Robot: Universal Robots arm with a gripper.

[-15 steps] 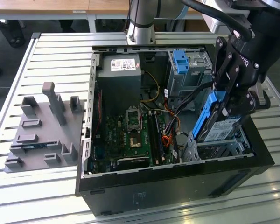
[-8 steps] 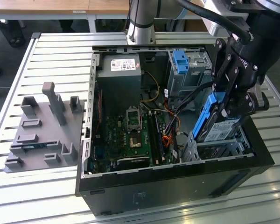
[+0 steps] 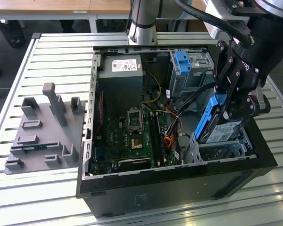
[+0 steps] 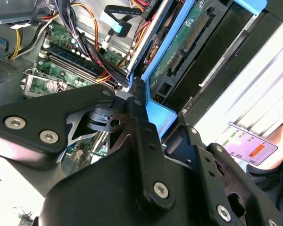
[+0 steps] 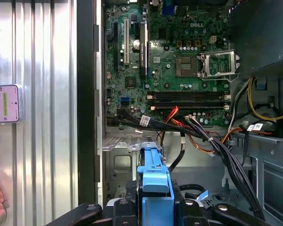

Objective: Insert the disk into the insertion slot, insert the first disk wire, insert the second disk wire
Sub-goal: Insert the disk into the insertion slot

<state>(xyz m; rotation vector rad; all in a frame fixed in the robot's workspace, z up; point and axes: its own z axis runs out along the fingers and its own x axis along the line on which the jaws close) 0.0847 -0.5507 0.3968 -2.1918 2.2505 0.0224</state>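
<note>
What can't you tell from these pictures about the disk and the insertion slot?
Exterior view: whether the lower end of the disk touches the insertion slot; the slot's near wall hides the contact.
First wrist view: most of the disk, cut off by the picture's edge.
Second wrist view: what lies beneath the disk, blocked by the black body of the gripper.
First wrist view: which of the cables are the disk wires cannot be told.

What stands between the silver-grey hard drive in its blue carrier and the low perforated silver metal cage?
Nothing visible: the tilted silver-grey hard drive seems to reach the low perforated silver cage. A black cable bundle passes close beside it, not between.
</note>
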